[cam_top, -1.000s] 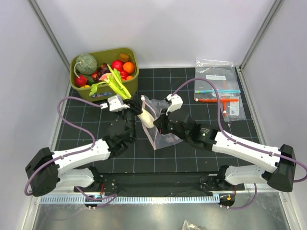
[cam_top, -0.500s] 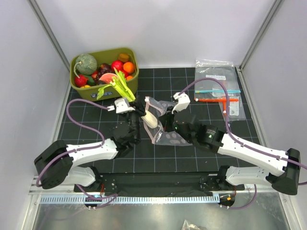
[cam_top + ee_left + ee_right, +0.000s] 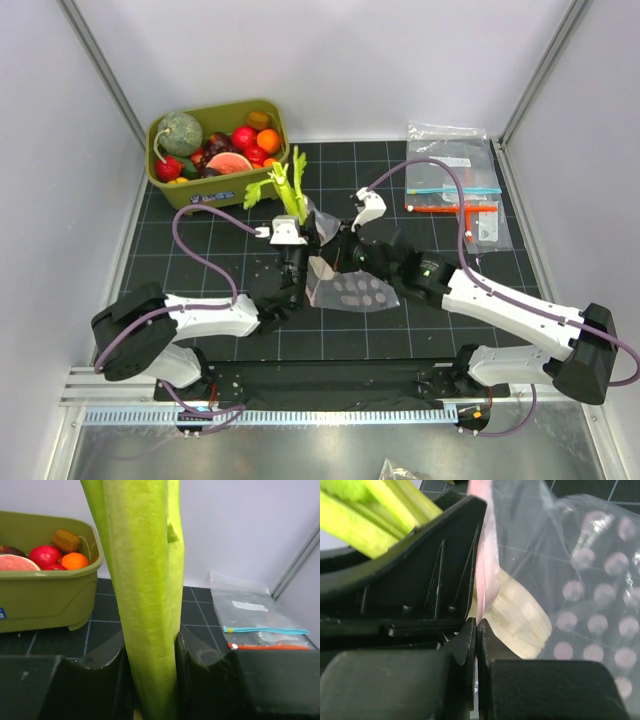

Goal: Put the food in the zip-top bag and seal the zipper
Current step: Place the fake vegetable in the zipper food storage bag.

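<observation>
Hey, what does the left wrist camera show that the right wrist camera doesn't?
Only the left wrist view: the olive bin of toy fruit, the flat bags with blue and orange strips, and the left gripper clamped on the celery. Only the right wrist view: the right gripper shut on the pinkish zipper of the zip-top bag. Both: that green celery.

The celery stalk (image 3: 147, 595) runs off the left wrist view's top and bottom; the olive bin (image 3: 50, 597) is cut by its left edge. From above, the spare bags' (image 3: 455, 175) print is too small to read.
</observation>
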`<state>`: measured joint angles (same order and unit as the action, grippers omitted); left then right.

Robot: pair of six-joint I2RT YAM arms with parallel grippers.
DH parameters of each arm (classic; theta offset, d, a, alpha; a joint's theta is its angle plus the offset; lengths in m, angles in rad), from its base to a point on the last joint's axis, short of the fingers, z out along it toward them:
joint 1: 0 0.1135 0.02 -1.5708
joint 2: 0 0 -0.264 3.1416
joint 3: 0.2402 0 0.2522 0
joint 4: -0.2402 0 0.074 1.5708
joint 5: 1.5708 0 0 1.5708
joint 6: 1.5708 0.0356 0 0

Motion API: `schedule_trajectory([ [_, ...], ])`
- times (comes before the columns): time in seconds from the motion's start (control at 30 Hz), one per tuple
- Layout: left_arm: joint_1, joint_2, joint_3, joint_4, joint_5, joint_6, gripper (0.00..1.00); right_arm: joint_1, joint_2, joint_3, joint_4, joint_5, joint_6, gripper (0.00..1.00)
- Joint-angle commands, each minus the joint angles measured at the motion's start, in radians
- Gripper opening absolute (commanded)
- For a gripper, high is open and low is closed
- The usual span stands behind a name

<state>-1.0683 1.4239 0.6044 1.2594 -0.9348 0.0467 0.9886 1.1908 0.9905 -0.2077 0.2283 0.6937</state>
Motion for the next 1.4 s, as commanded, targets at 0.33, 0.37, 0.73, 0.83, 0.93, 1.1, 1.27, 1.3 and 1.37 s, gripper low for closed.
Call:
schedule_trajectory([
  [0.33,-0.013,-0.186,-0.006,0.192,0.268,0.127,0.23,-0.128,-0.059,0.178,0.093,-0.279,0.316,0.01],
  [0.37,-0.013,-0.219,0.006,0.117,0.264,0.102,0.25,-0.133,-0.057,0.186,0.090,-0.274,0.323,0.01],
  [0.73,-0.015,-0.350,0.063,-0.288,0.263,-0.097,0.90,-0.183,-0.094,0.083,0.151,-0.233,0.363,0.01],
  [0.83,-0.013,-0.359,0.067,-0.316,0.248,-0.114,0.92,-0.189,-0.097,0.070,0.154,-0.233,0.357,0.01],
  [0.93,-0.015,-0.396,0.061,-0.345,0.212,-0.142,0.93,-0.191,-0.109,0.062,0.137,-0.178,0.334,0.01],
  [1.1,-0.013,-0.480,0.221,-0.840,0.215,-0.325,0.99,-0.192,-0.129,0.080,0.064,-0.038,0.225,0.01],
  [1.27,-0.012,-0.545,0.288,-1.020,0.257,-0.386,1.00,-0.191,-0.128,0.109,-0.007,0.068,0.133,0.01],
  [1.3,-0.012,-0.556,0.291,-1.037,0.252,-0.398,1.00,-0.192,-0.126,0.115,-0.013,0.071,0.113,0.01],
  [1.37,-0.010,-0.566,0.307,-1.080,0.248,-0.403,1.00,-0.192,-0.123,0.125,-0.019,0.066,0.101,0.01],
])
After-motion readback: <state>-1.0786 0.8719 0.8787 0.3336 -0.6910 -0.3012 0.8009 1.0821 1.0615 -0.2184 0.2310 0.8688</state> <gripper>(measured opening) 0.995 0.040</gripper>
